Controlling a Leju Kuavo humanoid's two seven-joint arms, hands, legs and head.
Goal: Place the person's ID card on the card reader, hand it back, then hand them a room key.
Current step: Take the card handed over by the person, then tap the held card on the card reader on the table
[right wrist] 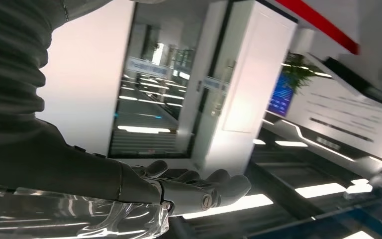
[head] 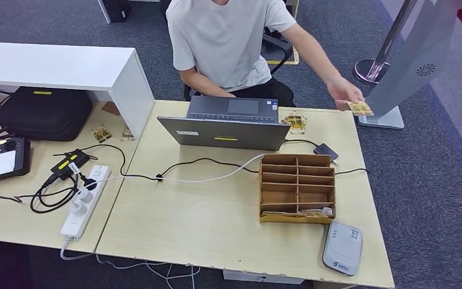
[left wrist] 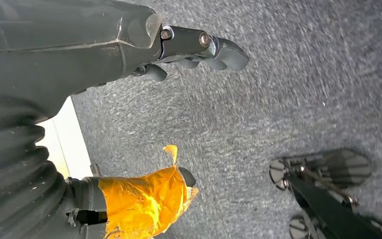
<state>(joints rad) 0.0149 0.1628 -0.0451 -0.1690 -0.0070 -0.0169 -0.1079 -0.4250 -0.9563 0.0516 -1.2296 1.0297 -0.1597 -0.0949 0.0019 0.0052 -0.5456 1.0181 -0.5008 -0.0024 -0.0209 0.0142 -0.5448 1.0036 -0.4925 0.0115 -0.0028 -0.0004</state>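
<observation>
A person in a pale T-shirt sits behind the table and holds a yellowish ID card (head: 360,108) out past the table's far right corner. The grey card reader (head: 342,247) lies at the near right corner. Just beyond it stands a wooden divided box (head: 297,188) with room key cards (head: 313,212) in its nearest slot. My left hand (left wrist: 129,47) hangs over grey carpet, fingers apart, holding nothing; its thumb (left wrist: 144,201) is wrapped in orange tape. My right hand (right wrist: 179,189) is raised with fingers stretched out and nothing in it.
An open laptop (head: 228,123) sits at the table's far middle, with more cards (head: 295,122) beside it. Cables run to a white power strip (head: 84,201) on the left. A black bag (head: 42,111) and a controller (head: 0,158) lie far left. A sign stand (head: 397,84) rises at the right.
</observation>
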